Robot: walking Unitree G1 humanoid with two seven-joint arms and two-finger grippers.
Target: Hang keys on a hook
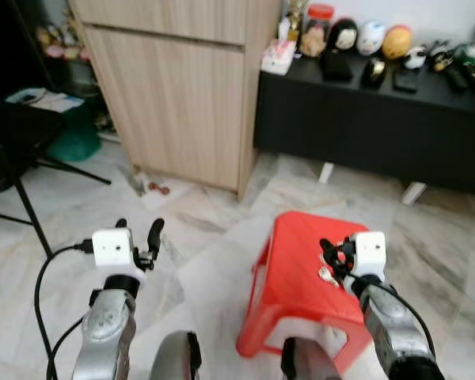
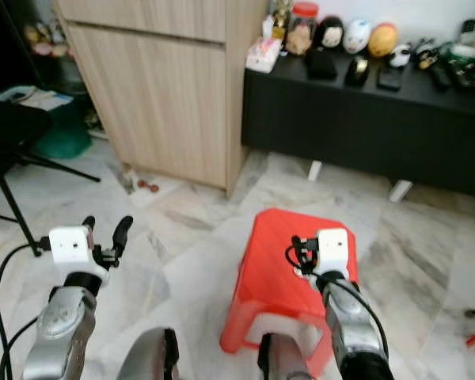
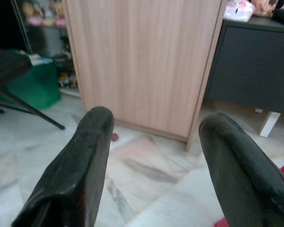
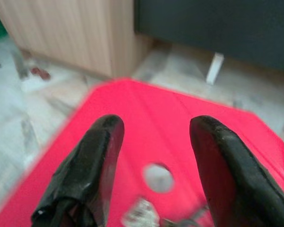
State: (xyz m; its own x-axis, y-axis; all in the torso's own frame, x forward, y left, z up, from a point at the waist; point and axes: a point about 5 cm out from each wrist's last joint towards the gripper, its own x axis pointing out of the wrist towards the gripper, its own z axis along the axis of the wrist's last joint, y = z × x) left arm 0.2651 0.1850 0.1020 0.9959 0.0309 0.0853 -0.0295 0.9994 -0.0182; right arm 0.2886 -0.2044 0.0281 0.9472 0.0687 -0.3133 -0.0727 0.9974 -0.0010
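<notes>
A small bunch of silver keys (image 1: 327,275) lies on top of a red plastic stool (image 1: 293,277), near the round hole (image 4: 158,177) in its seat. My right gripper (image 1: 332,252) hovers just above the stool top, open, with the keys (image 4: 142,215) low between its black fingers (image 4: 102,156) and apart from them. My left gripper (image 1: 138,227) is raised over the marble floor to the left of the stool. It is open and holds nothing, and it faces the wooden cabinet (image 3: 142,56).
A tall light-wood cabinet (image 1: 182,87) stands ahead on the left. A black sideboard (image 1: 364,127) with several figures on top runs to the right. A black stand's legs (image 1: 24,198) and a green bin (image 1: 75,134) are far left. Small bits (image 1: 154,188) lie by the cabinet's foot.
</notes>
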